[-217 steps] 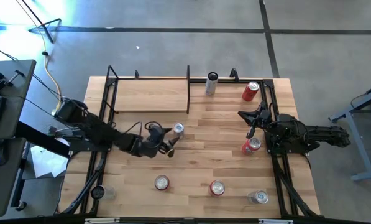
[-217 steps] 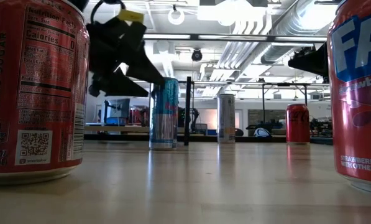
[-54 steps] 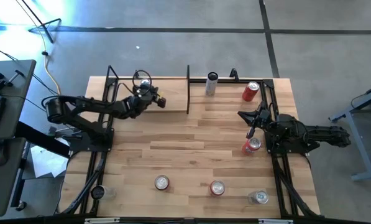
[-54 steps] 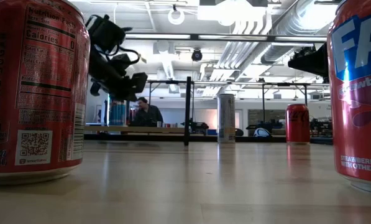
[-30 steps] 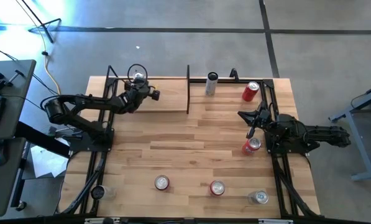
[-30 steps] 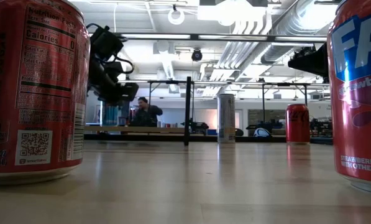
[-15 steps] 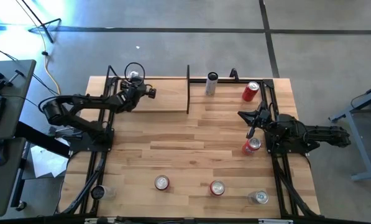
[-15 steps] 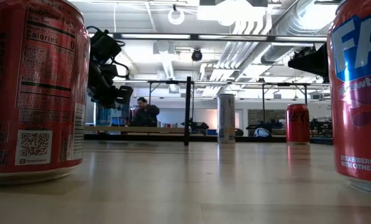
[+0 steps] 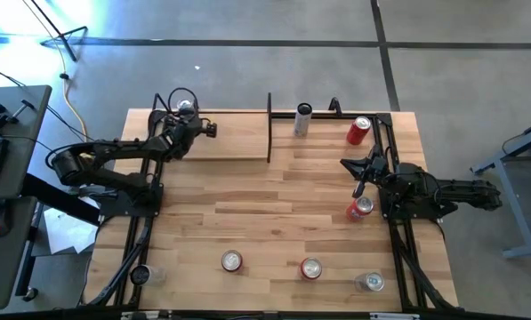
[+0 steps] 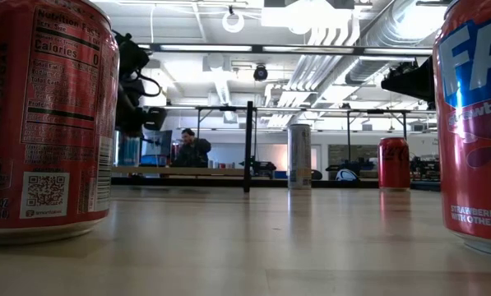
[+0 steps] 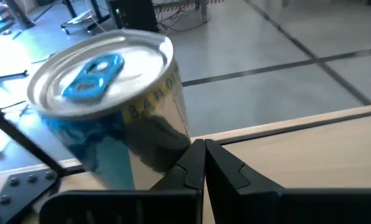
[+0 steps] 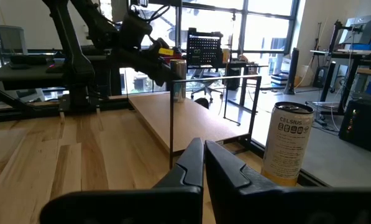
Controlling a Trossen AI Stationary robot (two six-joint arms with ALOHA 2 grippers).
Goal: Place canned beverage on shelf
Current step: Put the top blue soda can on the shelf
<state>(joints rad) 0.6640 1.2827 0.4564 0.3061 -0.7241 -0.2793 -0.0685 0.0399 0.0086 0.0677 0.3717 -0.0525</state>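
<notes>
A blue and silver can (image 9: 185, 107) stands upright on its base at the far left corner of the pale-wood shelf (image 9: 238, 138). It also shows in the low view (image 10: 130, 152) and fills the left wrist view (image 11: 110, 106). My left gripper (image 9: 191, 121) is shut right beside the can, on the side toward the table's right, with its fingertips together (image 11: 204, 146). My right gripper (image 9: 363, 173) hangs shut at the table's right, above a red can (image 9: 360, 209), with nothing between its fingers (image 12: 204, 146). My left gripper has the outer side of one shut finger (image 11: 182, 165) against the lower side wall of the can (image 11: 166, 140); the finger itself hides the exact spot. The fingers come slanting down from the table's near side. The can stands upright on the shelf.
A white can (image 9: 302, 120) and a red can (image 9: 360, 131) stand at the far edge, right of the shelf's black upright (image 9: 269, 124). Four more cans (image 9: 232, 260) (image 9: 310, 268) (image 9: 370, 282) stand near the front edge. A person (image 10: 192, 148) sits in the room behind.
My left gripper, staying shut, has gone along the shelf toward the table's left edge. The blue and silver can has moved with it, upright, toward the shelf's far left corner.
</notes>
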